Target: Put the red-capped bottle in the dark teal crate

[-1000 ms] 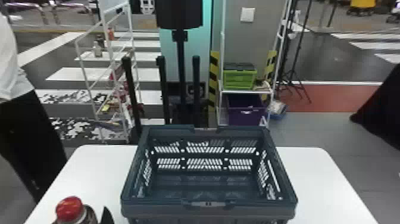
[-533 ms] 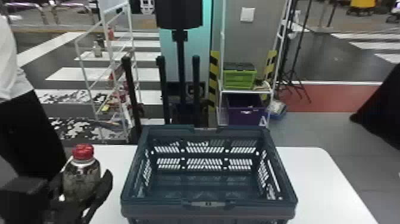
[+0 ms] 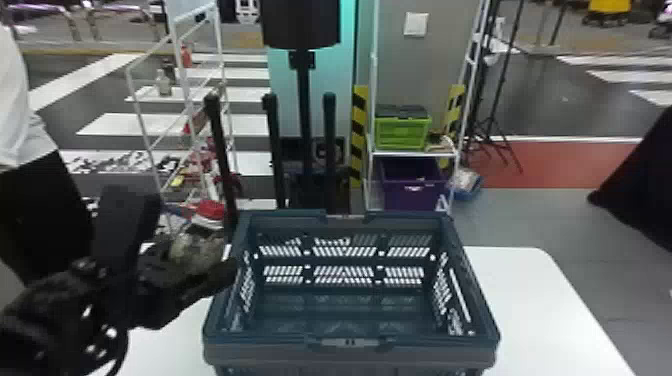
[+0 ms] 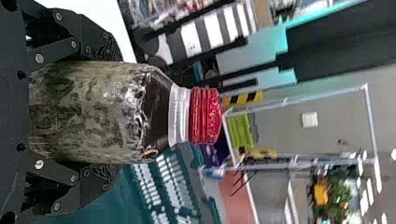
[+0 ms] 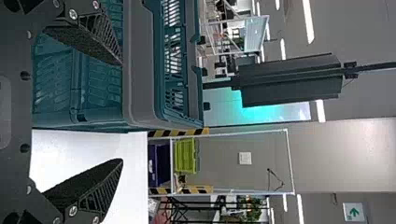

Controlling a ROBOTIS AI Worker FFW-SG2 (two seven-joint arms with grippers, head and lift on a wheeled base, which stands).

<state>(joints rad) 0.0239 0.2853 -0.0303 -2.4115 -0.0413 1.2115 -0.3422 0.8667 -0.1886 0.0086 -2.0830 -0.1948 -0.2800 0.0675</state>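
At the left of the head view, the black left arm reaches in from the edge, and its left pincer is clenched on the red-capped bottle. There the bottle leans a little, held up beside the crate's left wall, and its body is blurred and partly hidden by the fingers. The left wrist view makes up for that: the two fingers press the clear body from opposite sides, a greenish-brown pattern shows through it, and a pale ring sits below the ridged cap.

Behind the bottle, the head view has a white wire rack. Next comes the dark teal crate, standing upright on the white bench; from above, its inner floor and slotted walls can be seen. Behind it and to the right, a lime green crate stands on a white shelf, above a purple bin.

The right wrist view adds the right pincer, released, its fingers well apart: one in front of the teal crate's outer side, the other in front of the bench top. That view also takes in a green sign and ceiling lights.
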